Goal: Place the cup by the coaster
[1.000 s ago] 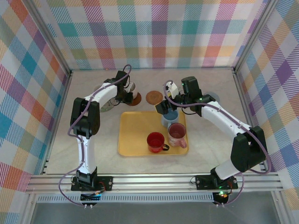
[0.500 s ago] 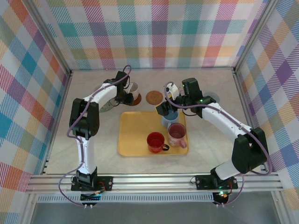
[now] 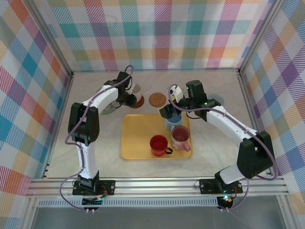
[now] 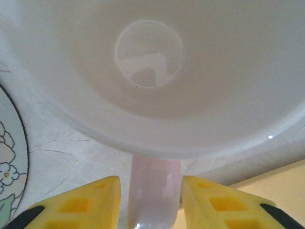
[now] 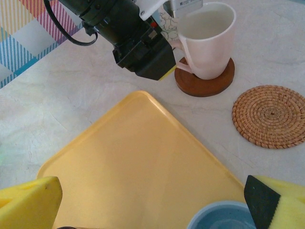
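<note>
I read the cup (image 5: 209, 38) as glossy white ceramic, smooth inside. The dark coaster (image 5: 205, 85) looks like smooth wood with a faint sheen; the woven coaster (image 5: 269, 116) is rough, coiled straw-like fibre. The tray (image 5: 133, 157) is smooth yellow plastic, softly shiny. The counter (image 5: 71, 95) is pale, marble-veined, matt.

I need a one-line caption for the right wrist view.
White cup stands on wooden coaster; left claw at its handle, yellow tray below.

blue cup (image 5: 223, 217) cropped below, floral plate (image 4: 7, 164) mostly hidden behind left claw
</note>
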